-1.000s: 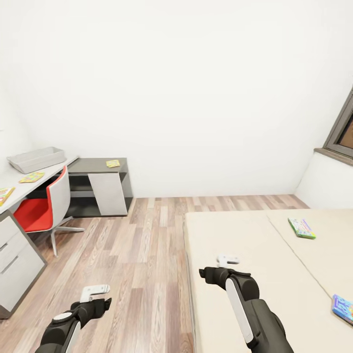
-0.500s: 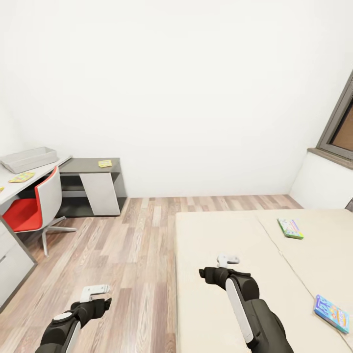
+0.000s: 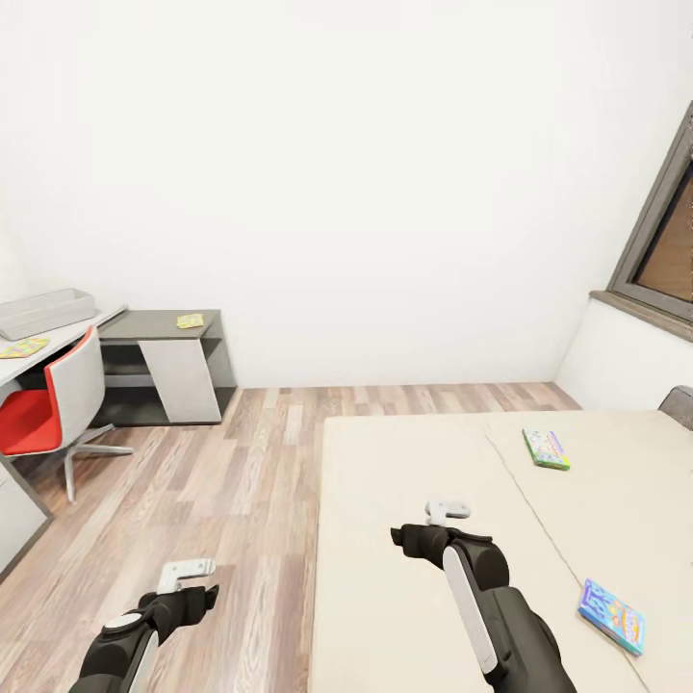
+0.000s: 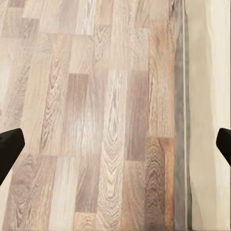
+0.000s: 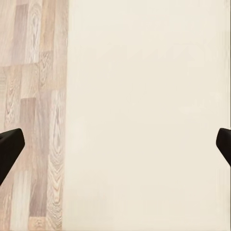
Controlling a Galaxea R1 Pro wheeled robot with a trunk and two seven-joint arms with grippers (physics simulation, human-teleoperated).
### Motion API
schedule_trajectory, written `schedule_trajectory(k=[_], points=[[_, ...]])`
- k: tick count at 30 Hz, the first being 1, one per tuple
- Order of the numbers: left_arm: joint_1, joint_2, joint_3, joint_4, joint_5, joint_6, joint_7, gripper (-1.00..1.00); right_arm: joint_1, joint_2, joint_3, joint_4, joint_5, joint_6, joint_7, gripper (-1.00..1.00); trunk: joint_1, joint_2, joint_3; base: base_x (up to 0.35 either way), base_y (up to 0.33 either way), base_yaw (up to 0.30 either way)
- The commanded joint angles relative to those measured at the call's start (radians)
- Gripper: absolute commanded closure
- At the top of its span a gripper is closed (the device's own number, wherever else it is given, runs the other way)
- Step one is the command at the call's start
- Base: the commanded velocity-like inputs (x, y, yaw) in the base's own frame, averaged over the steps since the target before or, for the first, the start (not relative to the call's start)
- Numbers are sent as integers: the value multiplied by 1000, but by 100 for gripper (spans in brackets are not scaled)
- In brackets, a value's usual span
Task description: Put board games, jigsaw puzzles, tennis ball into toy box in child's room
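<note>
Your left gripper (image 4: 115,147) hangs over the floor (image 4: 96,120), fingers (image 4: 9,149) spread wide, empty — your right gripper (image 5: 115,147) likewise, over the bed (image 5: 144,115).

right end effector (image 5: 115,147): fingers spread, empty | below: bed (image 5: 149,106) edge | wood floor (image 5: 33,96)

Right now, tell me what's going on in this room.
The robot is between tasks, holding nothing. Both arms hang low in front of it: the left end effector open over the wood floor, the right end effector open over the bed. Two board games lie untouched on the bed, a green one farther off and a blue one nearer. Across the room, the grey toy box sits on the table beside a red chair, with nothing picked up yet.
</note>
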State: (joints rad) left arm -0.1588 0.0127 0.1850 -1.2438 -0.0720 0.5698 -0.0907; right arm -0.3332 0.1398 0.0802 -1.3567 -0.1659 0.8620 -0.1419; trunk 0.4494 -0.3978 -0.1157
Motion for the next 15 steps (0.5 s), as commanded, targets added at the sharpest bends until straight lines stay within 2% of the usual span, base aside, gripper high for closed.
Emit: schedule_trajectory(k=[1,15], points=[[-1,0,2,-2,-7,5,-9,-100,-1,0,1,-1,-11,3,-10,-100,1,-2,-2,0,-294,0],[-1,0,2,-2,-8,4,-9,-100,-1,0,1,-1,-11,3,-10,-100,1,-2,-2,0,-291,0]])
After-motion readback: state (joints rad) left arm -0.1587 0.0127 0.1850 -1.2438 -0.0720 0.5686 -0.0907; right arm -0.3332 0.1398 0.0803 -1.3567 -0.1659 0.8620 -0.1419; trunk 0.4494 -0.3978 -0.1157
